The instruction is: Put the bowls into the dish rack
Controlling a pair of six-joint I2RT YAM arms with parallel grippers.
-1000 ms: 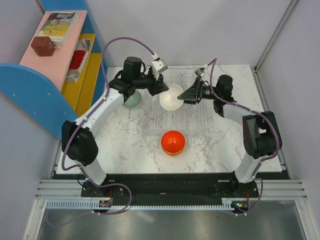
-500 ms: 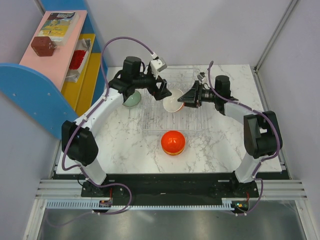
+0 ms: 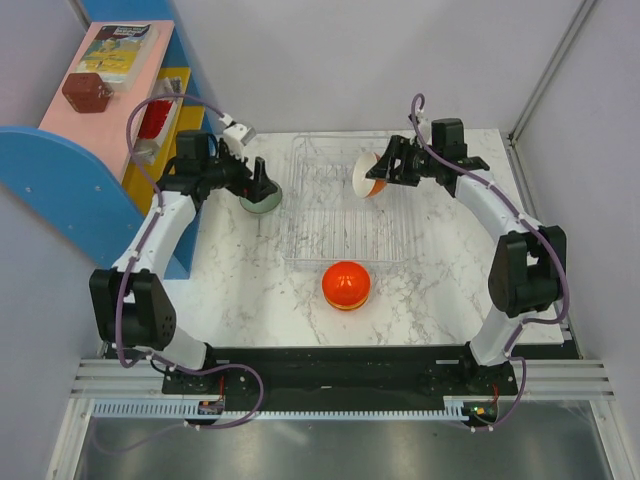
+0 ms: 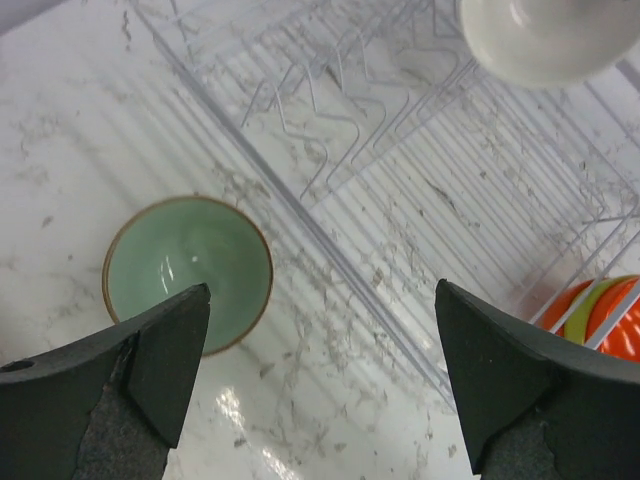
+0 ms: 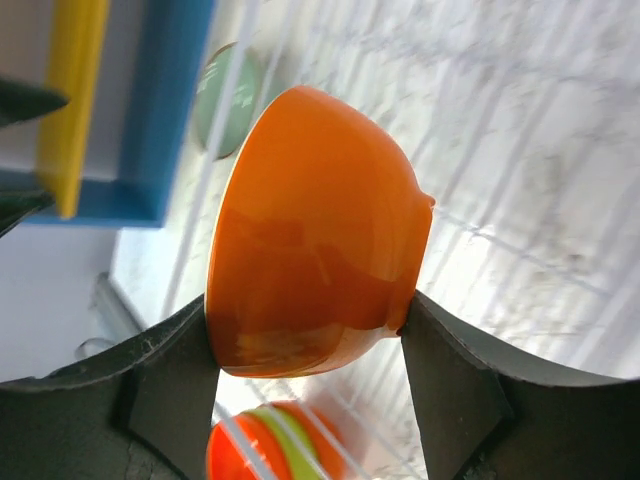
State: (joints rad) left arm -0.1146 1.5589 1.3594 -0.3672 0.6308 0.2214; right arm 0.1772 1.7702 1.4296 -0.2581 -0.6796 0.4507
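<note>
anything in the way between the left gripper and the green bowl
Nothing visible. The open left gripper hangs well above the green bowl, which sits alone on the marble table outside the dish rack and on its left side.

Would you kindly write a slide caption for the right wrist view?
Right pincer clamps a tilted orange bowl above the wire rack, green bowl beyond.

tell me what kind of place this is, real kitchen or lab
Probably a robot test cell dressed as a kitchen counter: plain panel walls box in a marble-look table, two arms are bolted at its near edge, and a wire dish rack sits on it.
</note>
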